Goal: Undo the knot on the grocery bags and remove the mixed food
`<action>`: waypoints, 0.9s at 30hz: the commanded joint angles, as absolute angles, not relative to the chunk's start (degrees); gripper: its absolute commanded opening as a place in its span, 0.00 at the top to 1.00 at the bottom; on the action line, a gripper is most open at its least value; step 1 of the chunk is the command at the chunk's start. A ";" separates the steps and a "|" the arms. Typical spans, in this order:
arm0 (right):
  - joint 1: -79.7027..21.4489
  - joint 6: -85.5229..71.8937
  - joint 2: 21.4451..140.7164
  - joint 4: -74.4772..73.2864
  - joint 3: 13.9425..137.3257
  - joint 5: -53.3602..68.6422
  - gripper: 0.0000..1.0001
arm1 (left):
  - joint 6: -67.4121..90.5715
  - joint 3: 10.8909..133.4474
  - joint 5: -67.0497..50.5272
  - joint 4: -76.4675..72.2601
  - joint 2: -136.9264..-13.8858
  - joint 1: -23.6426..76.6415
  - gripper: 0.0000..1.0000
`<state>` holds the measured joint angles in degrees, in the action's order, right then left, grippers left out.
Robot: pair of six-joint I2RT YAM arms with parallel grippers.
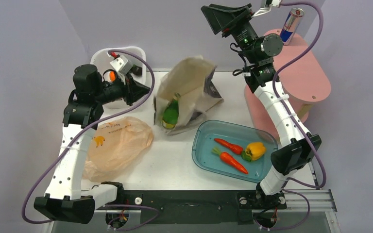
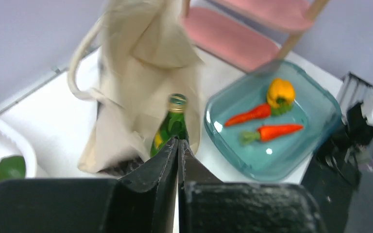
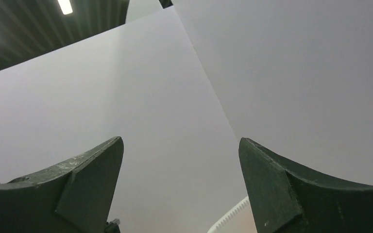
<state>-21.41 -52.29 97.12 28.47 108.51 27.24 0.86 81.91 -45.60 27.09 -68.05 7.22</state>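
- You have the peach-orange plastic bag lying by the left edge of the table.
- Canvas tote: middle, toward the far edge.
- Teal tray: near front right corner.
- White basket: far left corner.

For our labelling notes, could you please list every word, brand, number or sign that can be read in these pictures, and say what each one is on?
No text reads clearly enough to quote.
Plastic bag: a dark line of print and an orange mark, both too small to read.
Can: a red mark on blue and silver; the lettering is blurred.
Bottle: a yellow label, too blurred to read.
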 commanded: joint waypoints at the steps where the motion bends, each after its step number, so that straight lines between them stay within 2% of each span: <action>1: -21.75 -52.71 95.30 32.38 105.33 28.55 0.17 | -13.55 83.54 -49.10 45.50 -64.24 6.20 1.00; 4: -21.74 -51.88 93.89 31.56 101.48 31.06 0.18 | -22.40 80.05 -43.27 53.53 -64.12 6.16 1.00; 8: -21.69 -47.65 92.57 23.42 96.44 36.78 0.22 | -18.38 75.25 -40.91 45.98 -64.40 6.39 1.00; 10: -21.31 -40.08 91.75 16.31 94.19 41.32 0.23 | -17.13 75.19 -42.36 45.11 -65.75 6.50 0.99; 11: -21.07 -37.49 91.10 13.74 93.86 43.07 0.23 | -19.58 75.91 -44.14 45.76 -65.97 6.50 0.95; 12: -20.91 -33.91 90.64 7.24 93.91 44.78 0.24 | -21.83 76.32 -45.01 48.00 -65.95 6.55 0.86; 15: -20.25 -19.97 88.68 -4.92 93.48 46.34 0.23 | -42.25 78.22 -47.87 62.38 -65.28 7.81 0.69; 19: -20.15 -6.23 88.37 -20.92 95.02 48.75 0.24 | -50.71 74.11 -41.50 68.26 -65.52 19.65 0.61; 22: -20.17 4.07 86.99 -28.93 94.41 47.95 0.24 | -49.05 68.24 -37.14 61.71 -64.62 27.85 0.57; 27: -22.63 16.13 82.09 -44.09 92.06 43.85 0.25 | -35.72 62.01 -36.58 44.41 -63.14 28.05 0.53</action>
